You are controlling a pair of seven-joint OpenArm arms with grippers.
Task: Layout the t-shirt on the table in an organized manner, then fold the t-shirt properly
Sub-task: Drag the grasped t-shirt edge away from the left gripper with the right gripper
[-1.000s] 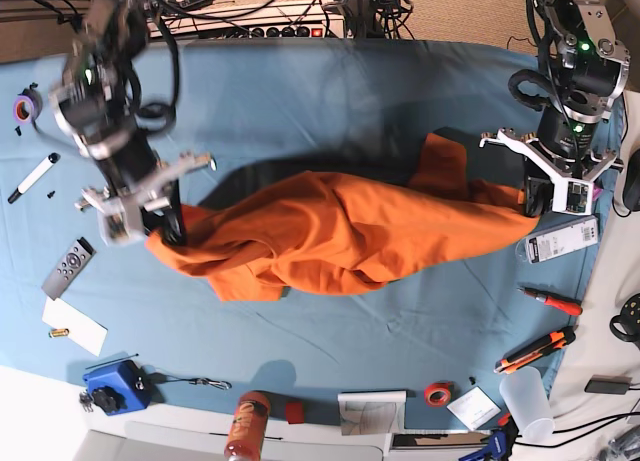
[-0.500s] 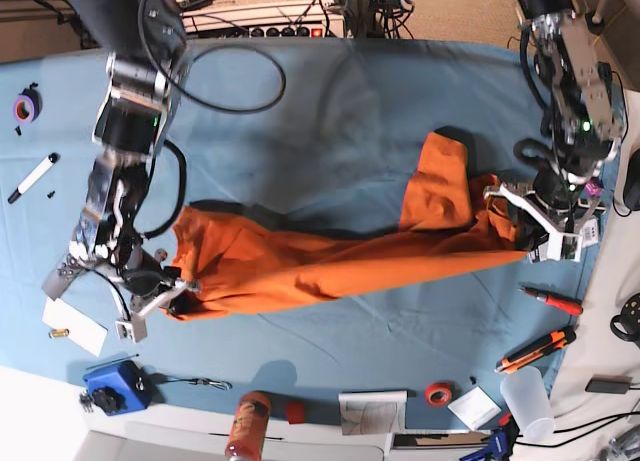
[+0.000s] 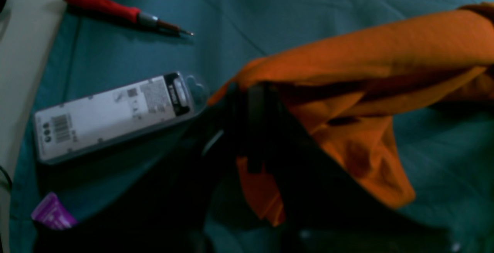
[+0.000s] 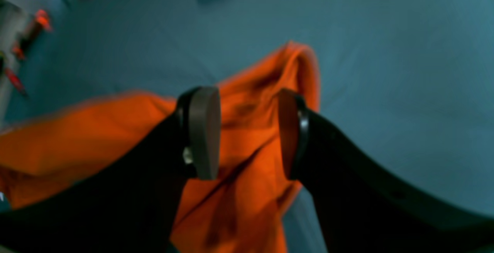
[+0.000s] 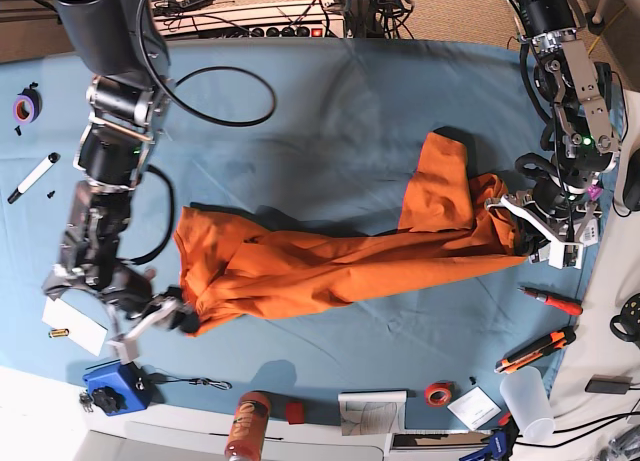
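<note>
The shirt [image 5: 330,256] lies on the counter [image 5: 330,111] as a long band running from one arm to the other; the left fingers [image 3: 251,129] pinch its end near the packaged tool [image 3: 112,116]; the right fingers [image 4: 247,133] stand wide, apart from the cloth at the opposite end, which looks released there.
</note>
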